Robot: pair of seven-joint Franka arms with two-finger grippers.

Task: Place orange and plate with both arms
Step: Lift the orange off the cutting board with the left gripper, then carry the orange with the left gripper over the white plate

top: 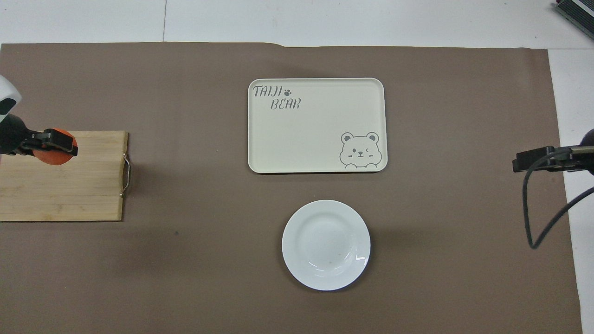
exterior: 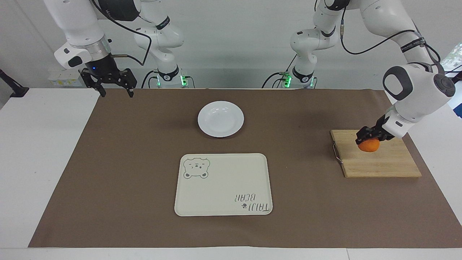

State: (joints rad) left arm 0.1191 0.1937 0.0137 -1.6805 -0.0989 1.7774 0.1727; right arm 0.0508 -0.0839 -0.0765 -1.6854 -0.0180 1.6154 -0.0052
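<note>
My left gripper (exterior: 366, 135) is shut on the orange (exterior: 368, 145), holding it in the air over the wooden cutting board (exterior: 382, 162). From above, the same orange (top: 55, 147) shows under the left gripper (top: 60, 144) at the board's (top: 60, 190) farther edge. The white plate (exterior: 220, 118) rests on the brown mat in the middle, nearer to the robots than the cream tray; in the overhead view the plate (top: 326, 245) has nothing on it. My right gripper (exterior: 115, 90) waits open above the middle of the mat's edge at the right arm's end.
A cream rectangular tray (exterior: 223, 185) with a bear drawing lies farther from the robots than the plate; from above the tray (top: 317, 125) holds nothing. The cutting board has a metal handle (exterior: 336, 153) on the side toward the table's middle.
</note>
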